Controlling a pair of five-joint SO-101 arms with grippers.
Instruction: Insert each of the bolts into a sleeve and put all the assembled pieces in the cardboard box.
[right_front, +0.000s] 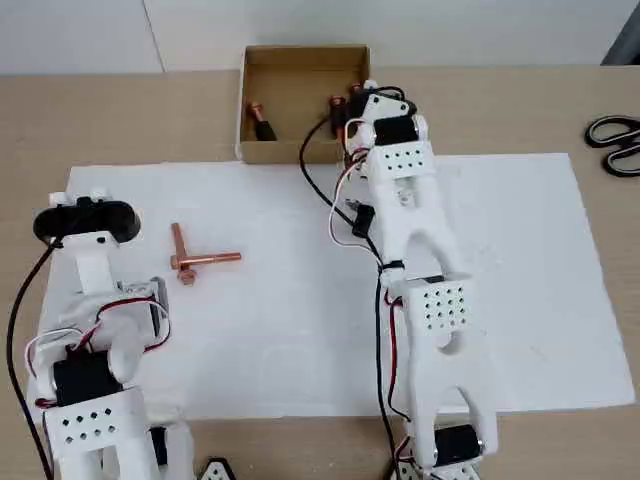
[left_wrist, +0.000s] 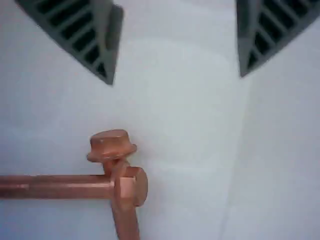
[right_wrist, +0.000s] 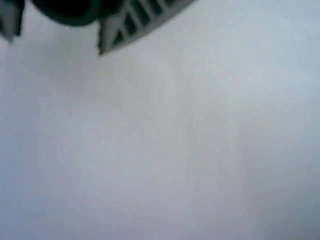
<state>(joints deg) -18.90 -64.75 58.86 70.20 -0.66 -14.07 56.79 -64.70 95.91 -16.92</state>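
Two copper-coloured metal bolts (right_front: 205, 259) lie crossed and touching near their heads on the white paper sheet (right_front: 280, 330) that covers the beige counter (right_front: 100, 120). The left end effector (left_wrist: 175, 75) hangs over the paper near them, spread wide and holding nothing. The brown cardboard box (right_front: 243, 100) at the far edge of the paper contains assembled pieces (right_front: 261, 122). The right end effector (right_front: 362, 100) is at the rim of the box; if it is spread or pressed together I cannot tell.

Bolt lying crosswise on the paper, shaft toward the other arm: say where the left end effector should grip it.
Probably the bare shaft of the bolt, near its free end, with the left end effector coming straight down, jaws across it. It lies flat on the paper, and its head end meets the second bolt, so that end is crowded.
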